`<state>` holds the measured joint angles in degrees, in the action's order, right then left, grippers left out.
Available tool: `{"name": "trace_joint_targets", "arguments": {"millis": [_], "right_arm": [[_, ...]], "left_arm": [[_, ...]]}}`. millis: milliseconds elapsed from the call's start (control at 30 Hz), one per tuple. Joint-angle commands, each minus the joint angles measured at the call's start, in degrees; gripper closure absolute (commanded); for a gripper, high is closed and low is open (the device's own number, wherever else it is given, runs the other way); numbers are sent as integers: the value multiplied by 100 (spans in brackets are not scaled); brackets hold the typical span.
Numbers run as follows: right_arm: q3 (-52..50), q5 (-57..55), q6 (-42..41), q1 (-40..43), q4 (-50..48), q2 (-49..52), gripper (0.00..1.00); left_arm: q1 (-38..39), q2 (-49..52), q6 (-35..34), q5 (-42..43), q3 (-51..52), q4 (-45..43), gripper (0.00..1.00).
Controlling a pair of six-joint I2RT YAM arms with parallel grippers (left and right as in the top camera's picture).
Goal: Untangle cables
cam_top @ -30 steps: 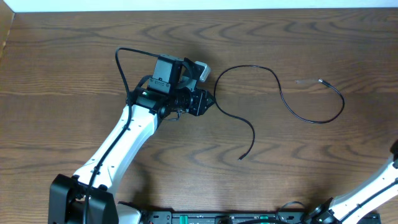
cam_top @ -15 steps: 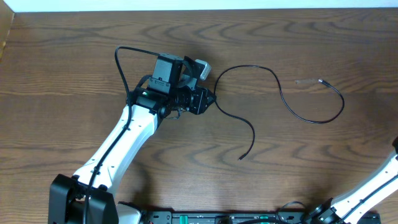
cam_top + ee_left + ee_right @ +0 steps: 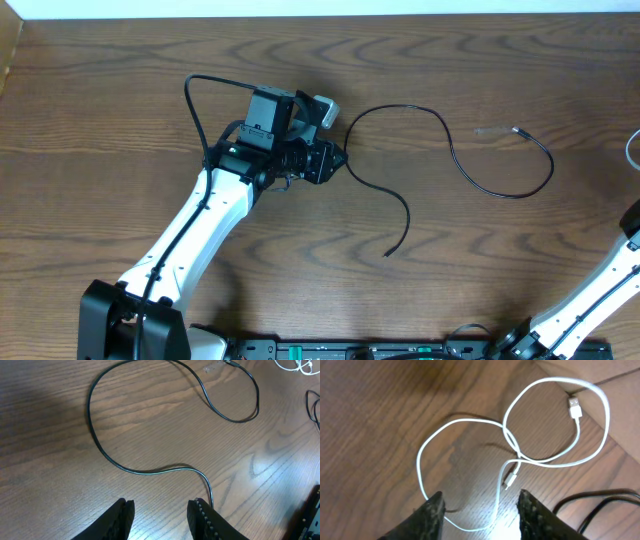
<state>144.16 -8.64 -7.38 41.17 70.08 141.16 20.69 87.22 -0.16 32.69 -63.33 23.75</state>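
The black cable (image 3: 150,472) lies loose on the wood in one open S-curve just ahead of my left gripper (image 3: 161,505), and its near end runs down beside one finger. My left jaws stand apart with nothing between them. The white cable (image 3: 575,408) lies in two crossing loops right under my right gripper (image 3: 481,497), whose jaws are also released and empty. Since a second ago the black cable and my left arm have not shifted. A sliver of white cable has appeared at the overhead view's right edge.
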Motion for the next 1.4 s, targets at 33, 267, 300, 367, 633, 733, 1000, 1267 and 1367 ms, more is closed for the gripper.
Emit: {"name": "trace_joint_targets", "arguments": {"millis": [33,267,300,367,633,733,1000,1267,1367], "right_arm": [[20,-264,-275,24,173,52,39],[20,-216,-291,-42,564,46,7],[20,-151,-341,-68,619,17,1],[20,-17,-352,-160,688,-105,1],[20,476,-485,-815,708,-892,1],[20,553,-566,-1224,785,-1128,1],[20,1596,664,-2520,1209,-1182,1],[15,2103,1650,-3803,1648,-1182,1],[15,2055,1646,-4103,1685,-1182,1]], "left_arm": [[2,-76,-2,33,13,-7,60],[2,-76,-9,44,13,-2,60],[0,-76,-7,120,13,-2,60],[0,-76,-7,162,13,15,60],[0,-76,-7,120,13,17,60],[-4,-76,-7,66,13,17,60],[-4,-76,-824,-1054,13,92,60],[-4,-83,-1410,-1915,11,608,60],[-4,-109,-1410,-2076,11,616,60]]}}
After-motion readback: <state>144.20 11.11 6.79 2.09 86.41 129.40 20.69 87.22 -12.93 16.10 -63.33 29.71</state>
